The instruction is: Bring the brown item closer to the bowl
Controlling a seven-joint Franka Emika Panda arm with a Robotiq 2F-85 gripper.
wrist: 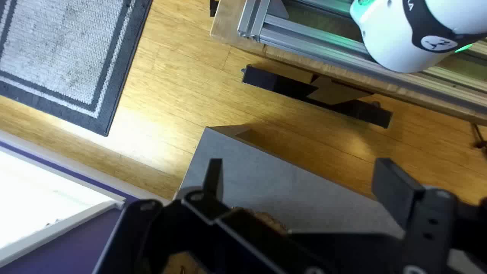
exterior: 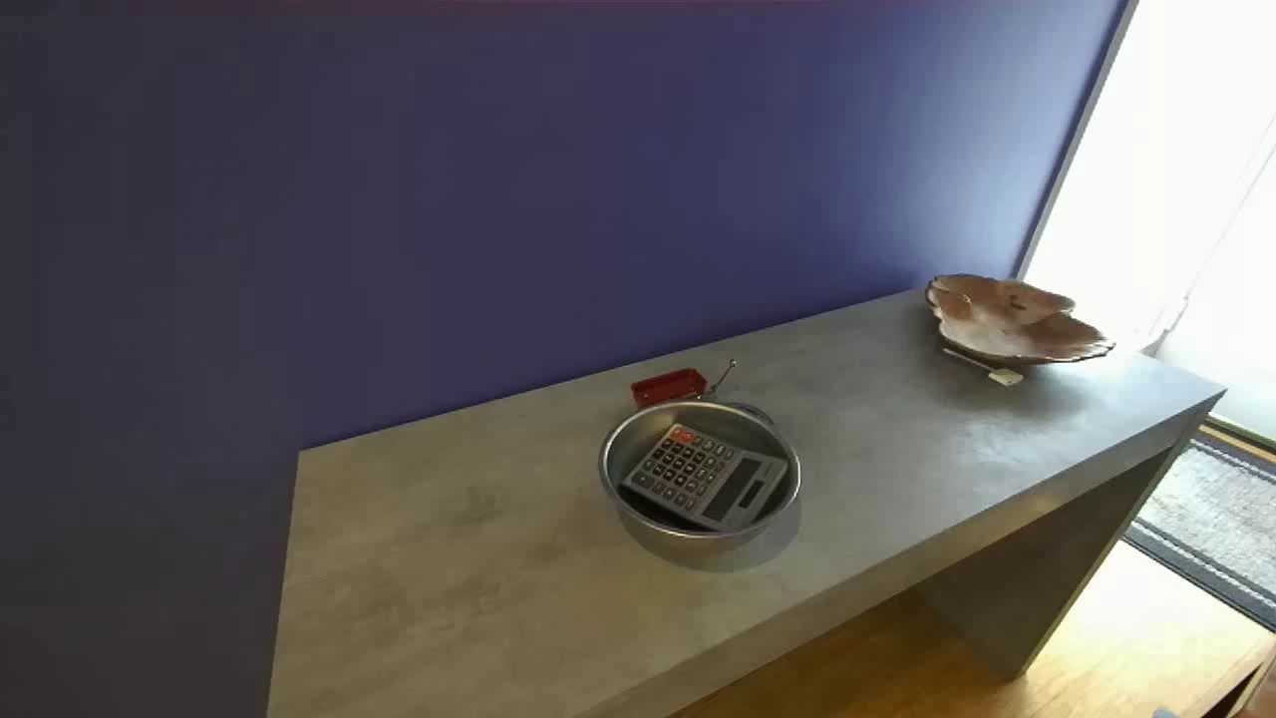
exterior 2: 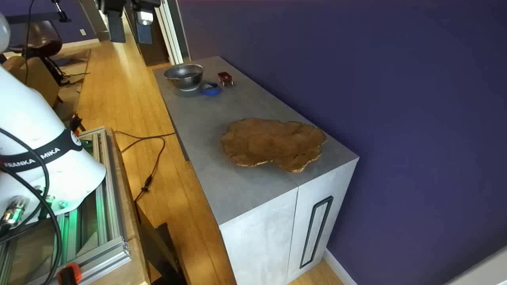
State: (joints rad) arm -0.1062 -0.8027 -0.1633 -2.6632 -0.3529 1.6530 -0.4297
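The brown dish (exterior: 1007,319) lies at one end of the grey table, wide and irregular-edged. It also shows in an exterior view (exterior 2: 273,142), and a small part of its edge shows behind the gripper in the wrist view (wrist: 272,220). The grey metal bowl (exterior: 678,543) stands well apart from it, further along the table, with a calculator (exterior: 688,474) inside; it also shows in an exterior view (exterior 2: 184,82). My gripper (exterior 2: 130,33) is raised, at the top of that view. Its fingers are wide apart with nothing between them in the wrist view (wrist: 299,171).
A small red object (exterior: 668,388) stands beside the bowl near the purple wall. A blue ring (exterior 2: 210,89) lies by the bowl. A thin pale-tipped tool (exterior: 1003,376) lies beside the dish. The robot's base stand (exterior 2: 115,221) is across a floor gap from the table.
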